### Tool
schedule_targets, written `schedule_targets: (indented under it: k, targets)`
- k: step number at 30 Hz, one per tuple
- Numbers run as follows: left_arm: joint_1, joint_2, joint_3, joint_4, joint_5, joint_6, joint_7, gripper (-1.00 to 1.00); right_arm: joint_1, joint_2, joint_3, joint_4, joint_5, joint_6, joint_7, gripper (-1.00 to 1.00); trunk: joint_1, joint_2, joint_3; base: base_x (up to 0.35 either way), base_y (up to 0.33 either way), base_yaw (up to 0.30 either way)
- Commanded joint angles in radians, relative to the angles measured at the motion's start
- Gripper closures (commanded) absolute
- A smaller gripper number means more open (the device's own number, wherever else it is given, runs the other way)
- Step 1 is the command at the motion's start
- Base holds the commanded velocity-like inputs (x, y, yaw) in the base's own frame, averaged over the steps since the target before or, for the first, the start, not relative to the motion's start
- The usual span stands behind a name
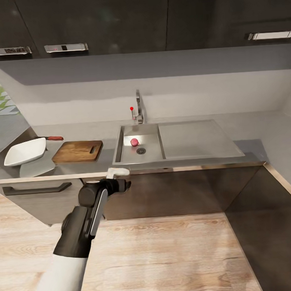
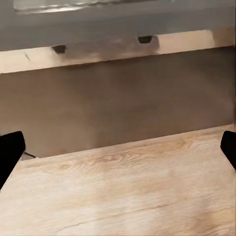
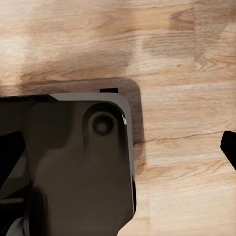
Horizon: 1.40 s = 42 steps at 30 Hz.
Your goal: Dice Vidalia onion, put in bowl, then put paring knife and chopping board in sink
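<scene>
- Countertop (image 1: 191,121): long grey worktop above dark cabinets, carrying every item of the task. No step of the task reads as done yet.
- Sink (image 1: 140,158): steel basin with flat drainboard wing to one side and chrome faucet (image 1: 138,105) behind. It holds neither knife nor board, so the closing step is outstanding.
- Left arm: raised in front of the cabinet face, below the counter's front edge, between board and sink as the head view frames it.
- Chopping board (image 1: 77,151): brown wood, flat on the countertop just beside the sink. Its surface is bare, with no cut pieces on it. Dicing not begun.
- Bowl (image 1: 25,151): white, squarish, tilted, standing near the board on its far side from the sink. Nothing pink or white shows inside. Unfilled, by appearance.
- Left gripper (image 2: 118,147): fingers (image 2: 10,152) stand well apart at the two edges of the wrist picture, with wooden floor and cabinet front between them. Holds nothing.
- Right gripper: two dark finger tips show at the side edges of its wrist picture, above floor and a dark robot part. They stand wide apart.
- Paring knife (image 1: 51,138): red-orange handle lying on the countertop behind bowl and board. Untouched, by its position.
- Vidalia onion (image 1: 134,142): small pinkish-red bulb, whole, resting in the sink basin just beside the round drain (image 1: 140,151). Retrieval, the first step, remains to be done, and all later steps with it.
</scene>
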Motion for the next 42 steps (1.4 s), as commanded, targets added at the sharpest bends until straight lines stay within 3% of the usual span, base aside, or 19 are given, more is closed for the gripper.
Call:
schedule_targets:
  k: [1, 4, 10, 17, 22, 25, 27, 31, 42]
  targets:
    - [-0.022, -0.005, 0.000, 0.013, 0.000, 0.005, 0.001, -1.00, -0.001, 0.001, -0.008, 0.000, 0.004, -0.003, 0.007, -1.00, 0.000, -0.002, -0.002, 0.000, 0.000, 0.000]
    - [-0.068, -0.013, 0.000, 0.046, 0.000, 0.005, 0.001, -1.00, -0.001, 0.001, -0.008, 0.000, 0.004, -0.003, 0.007, -1.00, 0.000, -0.002, -0.002, 0.000, 0.000, 0.000]
    - [-0.231, -0.020, 0.000, 0.172, 0.003, 0.006, -0.001, -1.00, -0.001, 0.001, -0.008, 0.000, 0.004, -0.003, 0.007, -1.00, 0.000, -0.002, -0.002, 0.000, 0.000, 0.000]
    - [-0.470, -0.032, 0.000, 0.452, 0.008, 0.004, -0.001, -1.00, -0.001, 0.001, -0.007, 0.000, 0.004, -0.003, 0.007, -1.00, 0.000, -0.002, -0.002, 0.000, 0.000, 0.000]
    - [-0.575, -0.035, 0.001, 0.600, 0.008, 0.001, -0.003, -1.00, -0.001, 0.002, -0.007, 0.000, 0.004, -0.003, 0.007, -1.00, 0.000, -0.002, -0.002, 0.000, 0.000, 0.000]
    - [-0.680, -0.038, 0.001, 0.763, 0.008, -0.003, -0.004, -1.00, -0.001, 0.003, -0.007, 0.000, 0.004, -0.003, 0.007, -1.00, 0.000, -0.002, -0.002, 0.000, 0.000, 0.000]
    - [-0.712, -0.040, 0.001, 0.825, 0.008, -0.009, -0.003, -1.00, -0.001, 0.003, -0.007, 0.000, 0.004, -0.003, 0.007, -1.00, 0.000, -0.002, -0.002, 0.000, 0.000, 0.000]
    - [-0.729, -0.041, 0.001, 0.865, 0.008, -0.013, -0.003, -1.00, -0.001, 0.004, -0.007, 0.000, 0.004, -0.003, 0.007, -1.00, 0.000, -0.002, -0.002, 0.000, 0.000, 0.000]
    - [-0.734, -0.039, -0.002, 0.876, 0.033, -0.014, -0.008, -1.00, -0.001, 0.004, -0.007, -0.001, 0.004, -0.003, 0.007, -1.00, 0.000, -0.002, -0.002, 0.004, -0.001, 0.000]
